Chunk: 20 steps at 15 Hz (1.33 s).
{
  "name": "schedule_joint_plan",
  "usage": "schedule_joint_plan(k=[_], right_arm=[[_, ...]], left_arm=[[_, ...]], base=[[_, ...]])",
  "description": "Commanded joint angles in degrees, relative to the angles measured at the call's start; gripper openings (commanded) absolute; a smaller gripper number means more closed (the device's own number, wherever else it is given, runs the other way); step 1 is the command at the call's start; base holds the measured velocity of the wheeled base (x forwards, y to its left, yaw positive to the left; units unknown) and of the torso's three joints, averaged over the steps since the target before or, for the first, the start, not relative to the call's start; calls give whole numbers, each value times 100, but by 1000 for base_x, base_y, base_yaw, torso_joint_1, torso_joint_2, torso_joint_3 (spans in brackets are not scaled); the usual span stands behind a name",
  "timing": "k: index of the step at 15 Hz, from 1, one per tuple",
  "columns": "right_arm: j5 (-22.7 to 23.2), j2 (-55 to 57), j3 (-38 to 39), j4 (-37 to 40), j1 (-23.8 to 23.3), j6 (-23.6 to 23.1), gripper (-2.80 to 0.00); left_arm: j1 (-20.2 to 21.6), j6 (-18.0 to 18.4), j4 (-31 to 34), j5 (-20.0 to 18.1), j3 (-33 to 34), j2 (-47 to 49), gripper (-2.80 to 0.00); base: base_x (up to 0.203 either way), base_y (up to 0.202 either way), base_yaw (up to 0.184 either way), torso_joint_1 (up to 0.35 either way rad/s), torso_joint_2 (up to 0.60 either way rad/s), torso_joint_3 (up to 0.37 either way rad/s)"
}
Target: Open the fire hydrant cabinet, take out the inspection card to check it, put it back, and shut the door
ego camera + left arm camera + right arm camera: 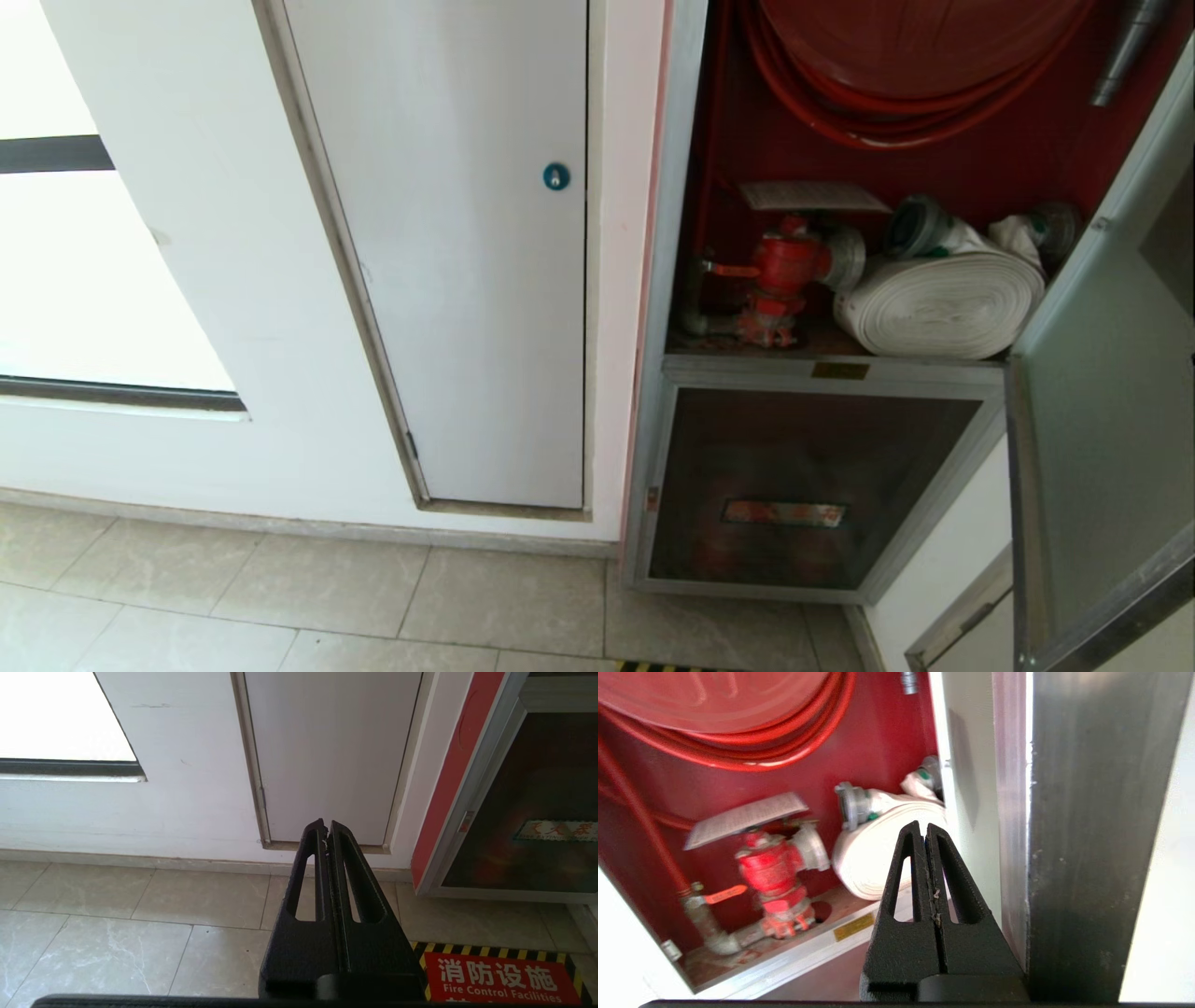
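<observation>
Head and right-wrist views: shared fire hydrant cabinet [934,187] interior.

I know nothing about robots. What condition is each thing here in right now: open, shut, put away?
door: swung open
fire hydrant cabinet: open, inside showing
inspection card: lying on top of the red valve, held by nothing
white hose: rolled up
lower glass panel: shut
white panel: shut
left gripper: shut, empty
right gripper: shut, empty

brushed metal door [1102,392], matt paper inspection card [810,195], woven cloth hose [938,303]

Inspection card [810,195] atop red valve [780,271]
</observation>
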Motion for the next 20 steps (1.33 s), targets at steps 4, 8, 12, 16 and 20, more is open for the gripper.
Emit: schedule_joint_plan(k=[4, 8, 12, 16, 20], right_arm=[[-5, -146, -2, 135, -251, -19, -280], [1, -189, 52, 211, -451, -27, -280], [4, -257, 83, 221, -768, -37, -280], [8, -267, 176, 223, -1085, -29, -280], [29, -268, 201, 212, -1374, -20, -280]], left_arm=[[-2, 1, -3, -1, 9, 7, -280], [5, 1, -3, -1, 9, 7, -280], [-2, 1, -3, -1, 9, 7, -280], [-2, 1, -3, -1, 9, 7, -280], [-2, 1, -3, -1, 9, 7, -280]], base=[[0, 0, 0, 0, 0, 0], [0, 0, 0, 0, 0, 0], [0, 0, 0, 0, 0, 0], [0, 0, 0, 0, 0, 0], [0, 0, 0, 0, 0, 0]])
